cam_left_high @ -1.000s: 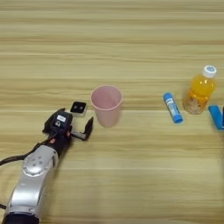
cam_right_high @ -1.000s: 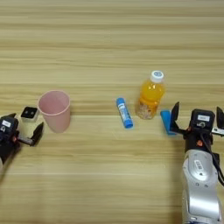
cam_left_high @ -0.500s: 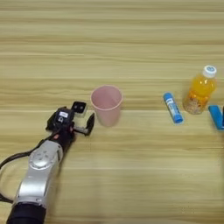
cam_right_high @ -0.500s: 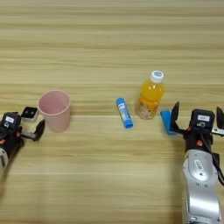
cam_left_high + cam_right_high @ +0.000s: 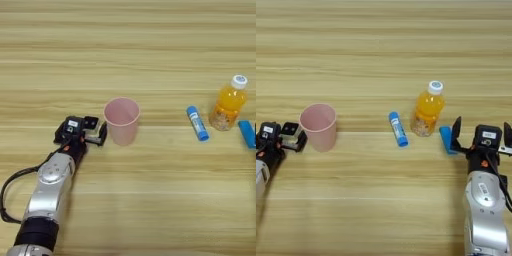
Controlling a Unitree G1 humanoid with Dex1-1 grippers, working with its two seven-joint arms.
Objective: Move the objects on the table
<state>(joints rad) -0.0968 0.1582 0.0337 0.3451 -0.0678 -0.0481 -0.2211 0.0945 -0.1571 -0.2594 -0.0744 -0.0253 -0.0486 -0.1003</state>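
The left hand [image 5: 91,131] sits low on the pale wooden surface [image 5: 128,45] just left of the pink plastic cup [image 5: 121,120], its 2 black fingers open around the small white cube with a black dotted face [image 5: 90,122]; only the cube's top shows between them. The cube lies just beside the cup's wall; whether it touches the wall cannot be made out. It looks light and rigid, with flat sides that suit a pinch on 2 opposite faces, though something so small could twist out if squeezed off-centre.

The clear bottle of orange drink with a white cap [image 5: 427,110] stands upright to the right, nearly full, so probably heavier and smooth-walled; the body below the shoulder seems the safest place to grip, and it may tip if nudged high up. Left of it lies the blue stick with a white label [image 5: 398,129].

The right hand [image 5: 480,136] rests near the bottle, fingers spread, with a small blue block [image 5: 445,139] by its left finger. The cup appears empty.
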